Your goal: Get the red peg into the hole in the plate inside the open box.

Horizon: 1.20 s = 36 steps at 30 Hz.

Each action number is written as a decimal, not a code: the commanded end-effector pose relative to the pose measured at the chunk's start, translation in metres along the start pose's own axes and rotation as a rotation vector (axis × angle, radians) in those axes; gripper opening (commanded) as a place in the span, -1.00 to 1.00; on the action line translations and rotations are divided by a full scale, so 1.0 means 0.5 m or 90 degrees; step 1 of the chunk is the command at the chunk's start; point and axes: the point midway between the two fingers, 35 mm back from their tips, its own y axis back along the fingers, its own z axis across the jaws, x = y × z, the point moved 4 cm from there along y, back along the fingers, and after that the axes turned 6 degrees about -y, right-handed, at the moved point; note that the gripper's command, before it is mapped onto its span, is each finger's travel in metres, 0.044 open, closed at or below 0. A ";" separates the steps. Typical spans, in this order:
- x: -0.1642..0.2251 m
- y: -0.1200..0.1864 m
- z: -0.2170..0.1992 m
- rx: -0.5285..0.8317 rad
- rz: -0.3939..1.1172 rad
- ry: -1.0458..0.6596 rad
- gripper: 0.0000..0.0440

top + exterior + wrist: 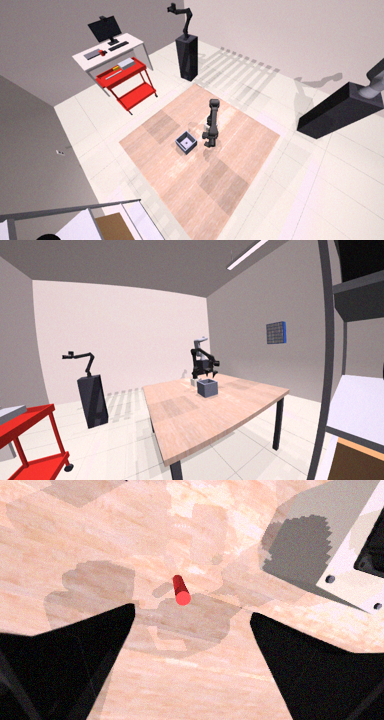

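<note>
The red peg (pixel 181 590) stands upright on the wooden table (pixel 100 530) (pixel 175 183) (pixel 198 421). In the wrist view it is just beyond and between my two dark fingers. My gripper (pixel 194 613) (pixel 209 144) (pixel 211 373) is open wide and empty, pointing down a short way above the table. The open grey box (pixel 190 148) (pixel 207 389) stands to the gripper's side. Its pale bottom plate with a dark hole (pixel 186 142) shows in the top view. The peg is hidden under the arm in the top and exterior views.
The arm's white base plate (pixel 345 575) (pixel 194 381) sits on the table close behind the peg. Off the table stand a red cart (pixel 124 82), a desk with a monitor (pixel 105 28), and two dark pedestals (pixel 186 56) (pixel 336 110) carrying other arms.
</note>
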 end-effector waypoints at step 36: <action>0.020 -0.180 0.029 -0.019 -0.009 0.062 -0.90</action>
